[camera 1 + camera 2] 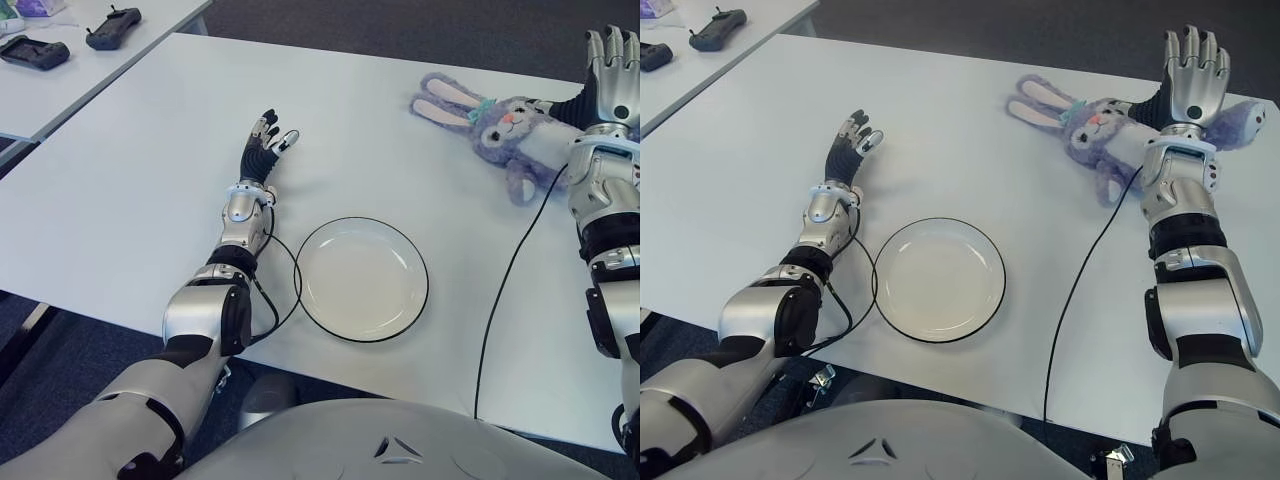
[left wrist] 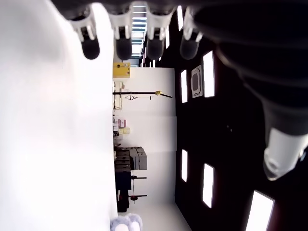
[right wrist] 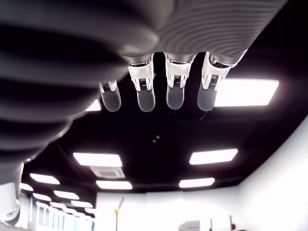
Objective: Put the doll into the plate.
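A purple plush rabbit doll (image 1: 1095, 135) lies on its back at the far right of the white table (image 1: 150, 180), ears pointing left. My right hand (image 1: 1192, 75) hovers over the doll's body with its fingers (image 3: 175, 94) straight and spread, palm down, holding nothing. The white plate (image 1: 362, 278) with a dark rim sits near the table's front edge, with nothing in it. My left hand (image 1: 266, 140) shows left of the plate, fingers extended and open.
A black cable (image 1: 505, 290) runs from the right arm across the table to the front edge. Another cable loops beside the plate's left rim. A second table at the far left carries two black controllers (image 1: 112, 27).
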